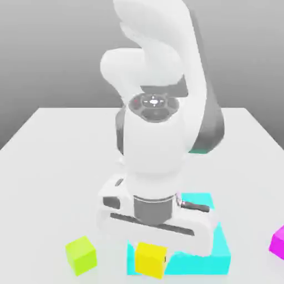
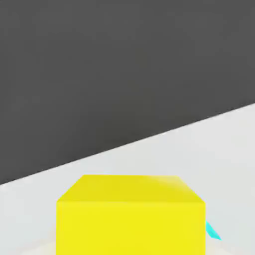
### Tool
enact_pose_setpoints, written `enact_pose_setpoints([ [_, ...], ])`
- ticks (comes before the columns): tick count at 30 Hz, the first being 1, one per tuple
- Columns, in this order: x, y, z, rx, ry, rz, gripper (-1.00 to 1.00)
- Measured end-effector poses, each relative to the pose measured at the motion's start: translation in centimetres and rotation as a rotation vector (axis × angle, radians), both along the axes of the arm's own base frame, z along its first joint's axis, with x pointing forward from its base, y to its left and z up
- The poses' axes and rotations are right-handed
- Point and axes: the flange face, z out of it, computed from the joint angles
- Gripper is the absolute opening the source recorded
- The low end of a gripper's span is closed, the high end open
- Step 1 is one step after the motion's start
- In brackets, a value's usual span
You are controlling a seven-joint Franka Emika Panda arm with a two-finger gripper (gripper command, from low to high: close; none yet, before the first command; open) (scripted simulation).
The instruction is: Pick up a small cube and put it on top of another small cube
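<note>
Right up against the hand camera sits the small cube (image 2: 130,216), pure yellow, and in the exterior view it hangs just under the gripper (image 1: 152,244), whose fingers are closed tight on it over the cyan block (image 1: 222,249). It's judged light and rigid, a bit slick maybe, best pinched mid-height on two opposite flat faces, as seems done already

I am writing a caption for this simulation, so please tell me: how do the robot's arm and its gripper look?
The arm is glossy white with smooth, rounded, bulky links and a dark grey section on the exterior view's right. A round dark grey cap with small light markings sits on one joint. Near the wrist there is a grey cylindrical collar. The gripper has a wide white rounded body with dark grey slots.
</note>
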Motion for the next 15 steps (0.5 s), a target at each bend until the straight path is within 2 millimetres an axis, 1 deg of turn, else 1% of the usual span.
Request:
enact_pose_setpoints([
  [2,-1.1,5.0,0.4,-0.001,-0.001,0.098,-1.0],
  [4,-2.8,10.1,0.9,-0.002,-0.003,0.199,-1.0],
  [7,-6.5,17.7,1.5,-0.004,-0.007,0.359,-1.0],
  [8,-7.9,20.2,1.2,-0.006,-0.009,0.413,-1.0],
  [9,-8.9,22.2,0.2,-0.007,-0.011,0.456,-1.0],
  [10,-9.5,23.2,-1.1,-0.008,-0.013,0.478,-1.0],
  [11,-9.9,23.7,-2.5,-0.009,-0.013,0.489,-1.0],
  [12,-10.1,23.9,-3.6,-0.009,-0.013,0.495,1.0],
  [15,-10.1,23.9,-3.6,-0.009,-0.013,0.495,1.0],
])
